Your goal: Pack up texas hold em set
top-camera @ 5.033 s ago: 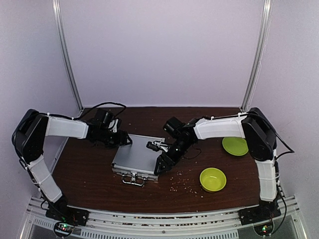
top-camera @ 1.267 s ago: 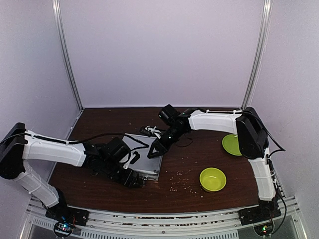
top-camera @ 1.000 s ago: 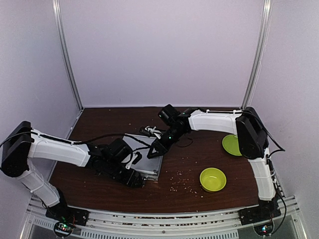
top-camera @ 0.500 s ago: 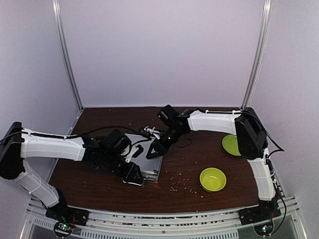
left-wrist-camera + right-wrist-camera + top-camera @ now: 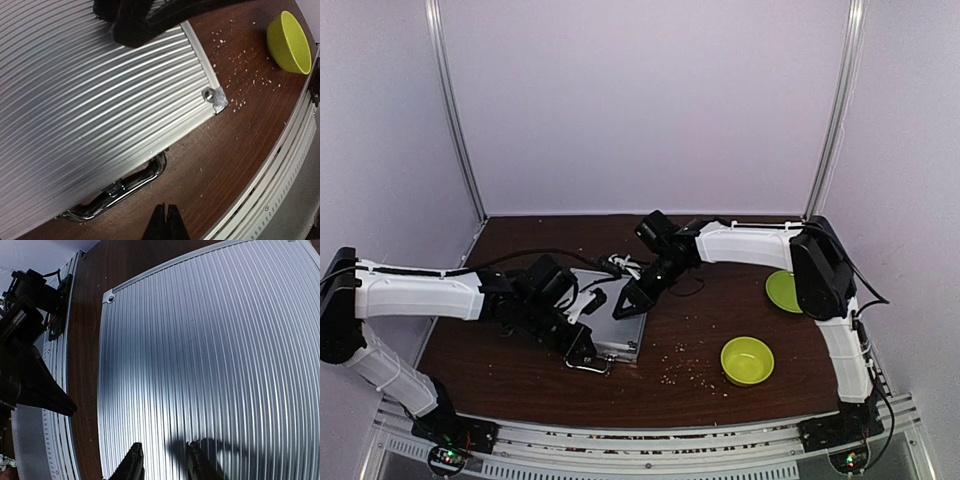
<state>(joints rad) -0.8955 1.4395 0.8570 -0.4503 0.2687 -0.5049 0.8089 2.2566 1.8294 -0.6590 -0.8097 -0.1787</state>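
The silver ribbed case (image 5: 617, 328) of the texas hold em set lies closed on the brown table, its metal handle (image 5: 590, 366) towards the front. My left gripper (image 5: 584, 347) is shut on nothing. In the left wrist view its tips (image 5: 166, 219) hover over bare table just in front of the handle (image 5: 125, 181), apart from it. My right gripper (image 5: 623, 304) sits over the lid's right part. In the right wrist view its fingers (image 5: 133, 465) stand apart above the ribbed lid (image 5: 210, 340), nothing between them. Chips, buttons and decks are out of view.
A lime-green bowl (image 5: 747, 360) (image 5: 289, 35) stands front right and a lime-green plate (image 5: 790, 291) further back right. Pale crumbs (image 5: 688, 366) are scattered on the table between case and bowl. The metal front rail (image 5: 280, 175) runs in front of my left gripper.
My left gripper has shut and shifted from the case's back left corner to its front edge by the handle. The right arm has moved back a little from the case's front right corner; the case has stayed put.
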